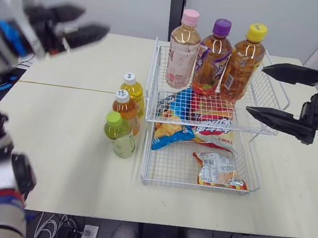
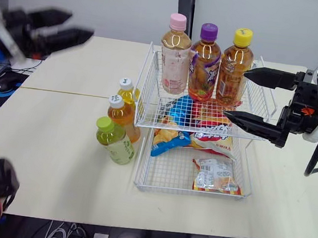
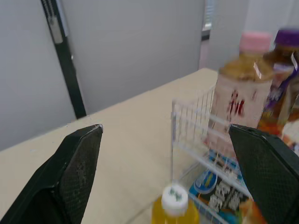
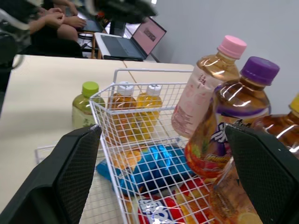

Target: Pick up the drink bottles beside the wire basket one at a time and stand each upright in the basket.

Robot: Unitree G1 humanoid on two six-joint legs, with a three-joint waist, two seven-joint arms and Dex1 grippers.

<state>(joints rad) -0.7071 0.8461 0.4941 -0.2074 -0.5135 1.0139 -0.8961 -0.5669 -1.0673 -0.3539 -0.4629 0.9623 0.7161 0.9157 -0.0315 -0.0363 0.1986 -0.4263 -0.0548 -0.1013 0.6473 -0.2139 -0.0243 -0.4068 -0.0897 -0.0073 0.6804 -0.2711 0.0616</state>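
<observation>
My left claw (image 1: 94, 22) hung released, fingers spread, high over the far side of the tabletop (image 1: 64, 143) and well apart from the work. My right claw (image 1: 255, 88) was just as slack, gaping at the right end of the wire basket (image 1: 197, 186), near the yellow-capped bottle (image 1: 243, 62).

Three bottles waited upright in a tight cluster just beside the basket's left wall: the green-capped bottle (image 1: 119, 136) nearest me, the amber bottle (image 1: 126, 111) behind it, and the yellow drink (image 1: 133, 91) furthest back. I judged the green one the sensible pick (it stood most exposed). The left claw should approach from the open side, close on the round body below the cap, and lift straight up so the neighbours keep their feet.

These were smooth, clear plastic cylinders with glossy labels, likely slippery. The basket was thin white mesh, and crinkly snack bags (image 1: 196, 120) covered much of its lower level, so bare wire made the steadier landing.
</observation>
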